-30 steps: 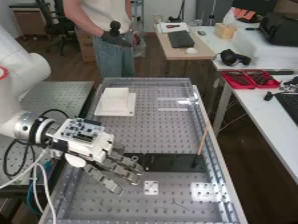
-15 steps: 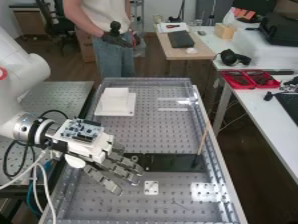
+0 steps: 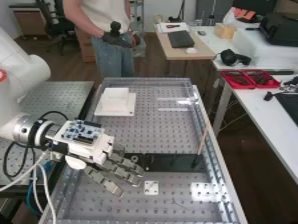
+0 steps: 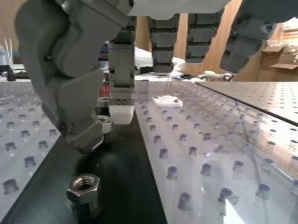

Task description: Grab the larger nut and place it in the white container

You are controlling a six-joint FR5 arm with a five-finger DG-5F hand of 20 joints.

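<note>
The hand (image 3: 100, 151) is poised at the black strip (image 3: 174, 163) with its fingers loosely extended and nothing grasped; a hex nut (image 4: 78, 195), hole upward, is seen on the strip, apart from the thumb and apparently raised on a dark post; a second metal piece (image 4: 104, 120) is half hidden among the fingers, so which nut is the larger cannot be settled.

The approach is judged to be under way, with grasp and transfer still to be done. The wrong nut could easily be taken – the hidden piece lies nearer the thumb; if the fingers are closed from here, the hex nut may be missed, or knocked over by a one-sided push. If only its upper edge is pinched, the smooth flats may be let slip (a lower, square grip would be safer).

The white container (image 3: 116, 101) is placed well apart, across the perforated plate (image 3: 154, 132); should its opening not face upward, a released nut could be shed – and rolled away.
</note>
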